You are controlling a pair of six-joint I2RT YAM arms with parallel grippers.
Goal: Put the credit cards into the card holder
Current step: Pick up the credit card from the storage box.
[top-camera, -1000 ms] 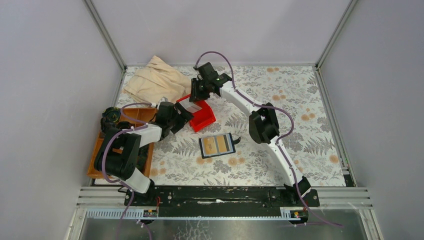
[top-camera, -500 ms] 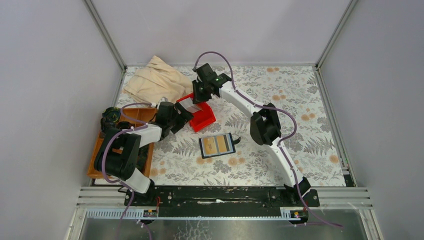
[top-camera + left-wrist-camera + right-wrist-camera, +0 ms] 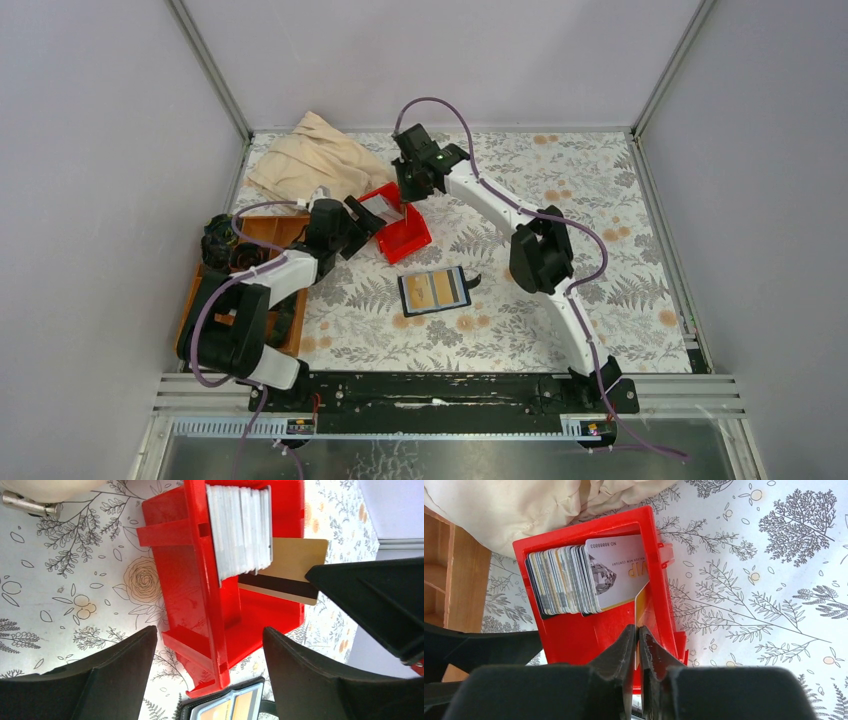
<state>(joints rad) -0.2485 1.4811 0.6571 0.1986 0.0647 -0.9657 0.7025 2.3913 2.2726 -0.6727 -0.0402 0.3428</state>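
Note:
Several credit cards [image 3: 564, 580] stand on edge in a stack inside a red bin [image 3: 574, 635]. My right gripper [image 3: 638, 630] is above the bin's inner wall, shut on the edge of one tan credit card [image 3: 290, 572] with a black stripe, apart from the stack. My left gripper [image 3: 210, 645] is open, close beside the red bin [image 3: 185, 580], and holds nothing. The card holder [image 3: 434, 290] lies open on the table nearer the arms, with tan cards in its sleeves. Its edge, the card holder [image 3: 230, 707], also shows between the left fingers.
A beige cloth [image 3: 315, 165] is bunched at the back left behind the bin. A brown wooden compartment tray [image 3: 215, 300] sits at the left under the left arm. The floral table [image 3: 600, 230] stretches to the right, with grey walls around it.
The right gripper's jaws have closed onto the tan card. The left arm has lifted a little, its jaws still wide.

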